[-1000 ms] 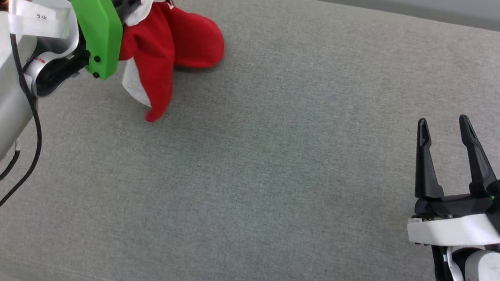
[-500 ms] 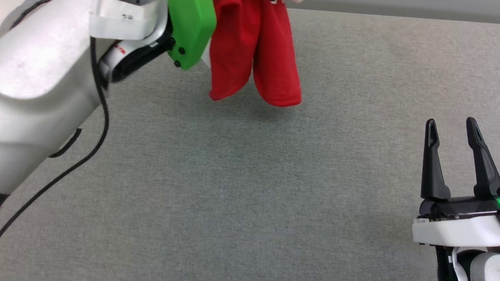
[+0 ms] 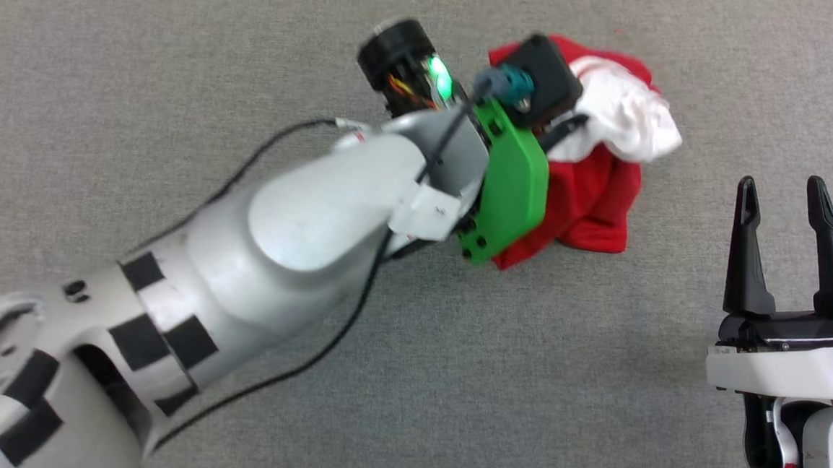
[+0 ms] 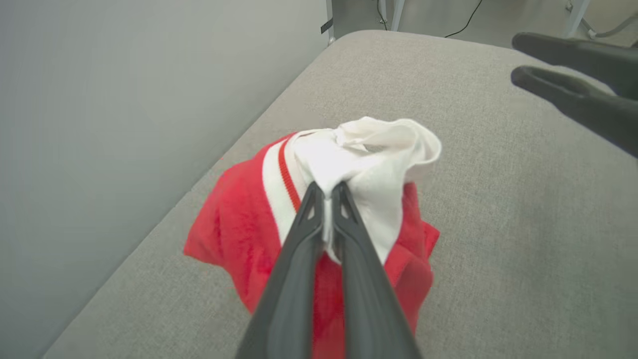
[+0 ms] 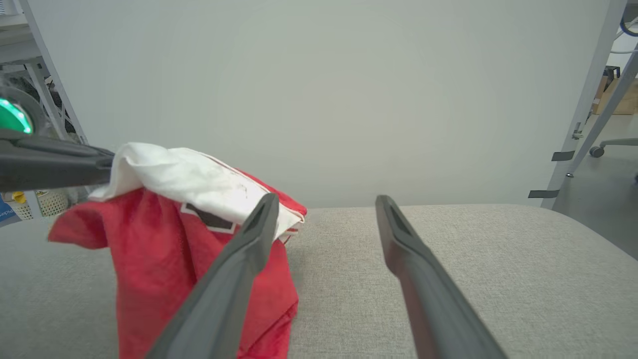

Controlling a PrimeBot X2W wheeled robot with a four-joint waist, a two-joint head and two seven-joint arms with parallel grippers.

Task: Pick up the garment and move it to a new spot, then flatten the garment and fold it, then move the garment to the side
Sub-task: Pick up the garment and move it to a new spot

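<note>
Now | our left tool (image 4: 326, 198) clamps the garment (image 3: 596, 201) by its white sleeve | garment, earlier dangling, still hangs over the table (image 3: 494, 383), far centre | our right tool (image 3: 783, 190) stands wide, empty, near right.

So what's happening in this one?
The left gripper has its jaws shut on a white sleeve of the red T-shirt, holding it bunched up over the grey cushion, lower folds seemingly touching it. The right gripper sits off to the side, jaws open and empty.
</note>
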